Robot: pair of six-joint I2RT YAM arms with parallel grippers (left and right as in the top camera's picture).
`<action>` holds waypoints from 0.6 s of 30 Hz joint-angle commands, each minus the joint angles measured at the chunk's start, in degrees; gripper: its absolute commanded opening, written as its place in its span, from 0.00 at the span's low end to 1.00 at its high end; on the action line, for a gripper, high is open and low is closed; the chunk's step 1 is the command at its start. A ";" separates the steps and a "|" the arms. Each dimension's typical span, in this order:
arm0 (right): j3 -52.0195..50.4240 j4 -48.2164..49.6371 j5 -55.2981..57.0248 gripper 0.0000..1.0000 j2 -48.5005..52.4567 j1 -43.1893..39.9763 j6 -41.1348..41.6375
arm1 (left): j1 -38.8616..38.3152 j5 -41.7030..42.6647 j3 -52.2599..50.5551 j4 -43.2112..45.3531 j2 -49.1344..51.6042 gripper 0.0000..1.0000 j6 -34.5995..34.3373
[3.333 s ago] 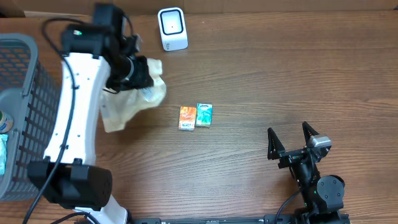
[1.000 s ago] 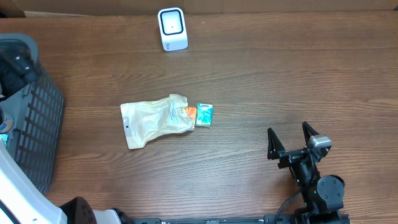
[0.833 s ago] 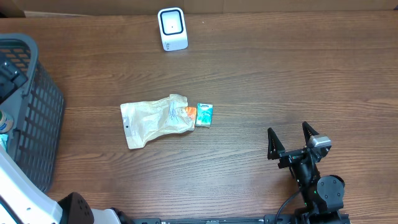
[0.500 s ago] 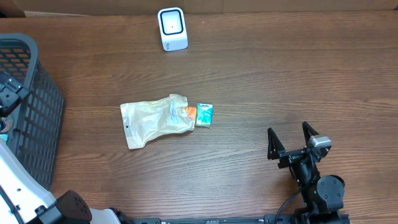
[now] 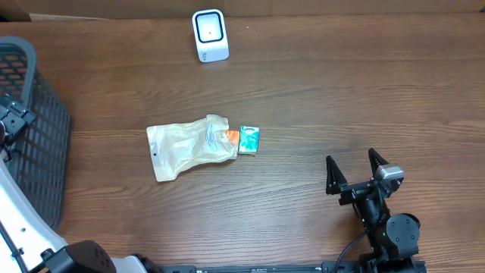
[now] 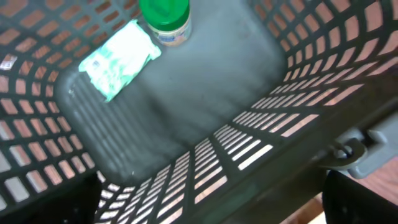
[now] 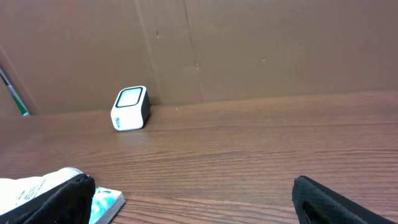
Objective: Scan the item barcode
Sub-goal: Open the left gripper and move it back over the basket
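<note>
The white barcode scanner (image 5: 210,34) stands at the table's far edge, also seen as the scanner (image 7: 130,107) in the right wrist view. My left gripper (image 6: 208,214) is open over the grey mesh basket (image 6: 261,155), with nothing between its fingers. On the basket floor lie a white-and-green packet (image 6: 120,59) and a green-lidded bottle (image 6: 164,18). A crumpled pale bag (image 5: 186,145) lies mid-table, partly over an orange box (image 5: 229,137) beside a teal box (image 5: 249,140). My right gripper (image 5: 354,173) stands open and empty at the front right.
The basket (image 5: 34,114) fills the table's left edge, and my left arm (image 5: 15,220) rises beside it. A cardboard wall (image 7: 249,43) runs behind the scanner. Bare wood table (image 5: 356,91) stretches between the scanner and the right arm.
The bag, held near the scanner earlier, now lies on the table over the orange box. My left arm has swung left into the basket, which shifted slightly. The right arm is still.
</note>
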 commanded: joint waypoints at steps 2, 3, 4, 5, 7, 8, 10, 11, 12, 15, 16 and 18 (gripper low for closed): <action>-0.61 0.20 -0.31 1.00 -0.61 -0.28 0.15 | 1.31 -4.09 -4.33 1.68 3.02 0.92 1.66; -0.61 0.20 -0.31 1.00 -0.61 -0.28 0.15 | 1.22 -1.86 -4.15 2.54 2.93 0.92 3.21; -0.61 0.20 -0.31 1.00 -0.61 -0.28 0.15 | 1.20 0.46 -3.72 3.15 2.84 0.92 4.44; -0.61 0.20 -0.31 1.00 -0.61 -0.28 0.15 | 1.20 1.62 -3.32 3.30 2.80 0.92 5.07; -0.61 0.20 -0.31 1.00 -0.61 -0.28 0.15 | 1.20 3.26 -2.54 3.23 2.67 0.91 6.08; -0.61 0.20 -0.31 1.00 -0.61 -0.28 0.15 | 1.20 4.04 -2.05 3.15 2.47 0.91 6.49; -0.61 0.20 -0.31 1.00 -0.61 -0.28 0.15 | 1.20 5.60 -1.11 3.13 1.92 0.90 7.26; -0.61 0.20 -0.31 1.00 -0.61 -0.28 0.15 | 1.20 6.82 -0.44 3.15 1.51 0.90 7.65; -0.61 0.22 -0.31 1.00 -0.61 -0.28 0.15 | 1.20 7.76 0.22 3.19 1.14 0.89 7.69; -0.61 0.20 -0.31 1.00 -0.61 -0.26 0.15 | 1.20 10.62 2.78 3.63 -0.09 0.88 9.40; -0.61 0.20 -0.31 1.00 -0.61 -0.28 0.15 | 1.20 11.17 3.74 3.80 -0.42 0.88 10.56; -0.61 0.20 -0.31 1.00 -0.61 -0.28 0.15 | 1.22 10.99 5.57 3.85 -0.59 0.88 11.76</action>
